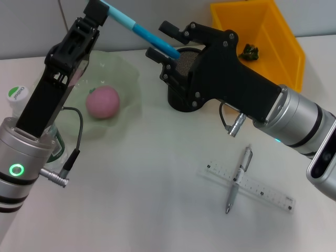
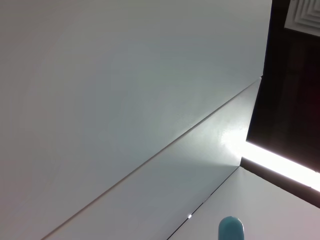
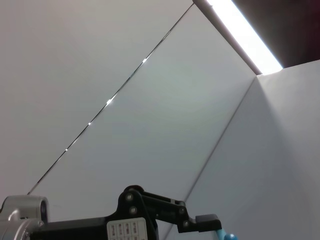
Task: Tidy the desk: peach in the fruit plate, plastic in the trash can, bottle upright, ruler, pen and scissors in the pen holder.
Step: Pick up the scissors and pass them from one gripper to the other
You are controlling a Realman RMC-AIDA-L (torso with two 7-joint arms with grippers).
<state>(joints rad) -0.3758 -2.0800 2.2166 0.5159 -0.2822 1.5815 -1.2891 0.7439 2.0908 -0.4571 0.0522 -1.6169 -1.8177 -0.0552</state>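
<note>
Peach [image 1: 103, 101] in fruit plate [image 1: 127, 79], done. Left gripper [image 1: 97, 11] clenches blue scissors [image 1: 143, 32]; right gripper [image 1: 167, 41], fingers spread, at its tip above pen holder [image 1: 182, 84]. Pen [image 1: 239, 178], ruler [image 1: 250, 186] remain, 5 o'clock.

1. A lab-style test desk is showing here: a plain white tabletop [image 1: 147, 184] is standing against a bare pale wall [image 1: 31, 26].
2. Staged props are lying about: a yellow bin [image 1: 286, 47] at far right, a clear ruler [image 1: 262, 188] at near right.
3. A ceiling light strip [image 3: 245, 35] is glowing over blank white wall panels [image 2: 100, 100].
</note>
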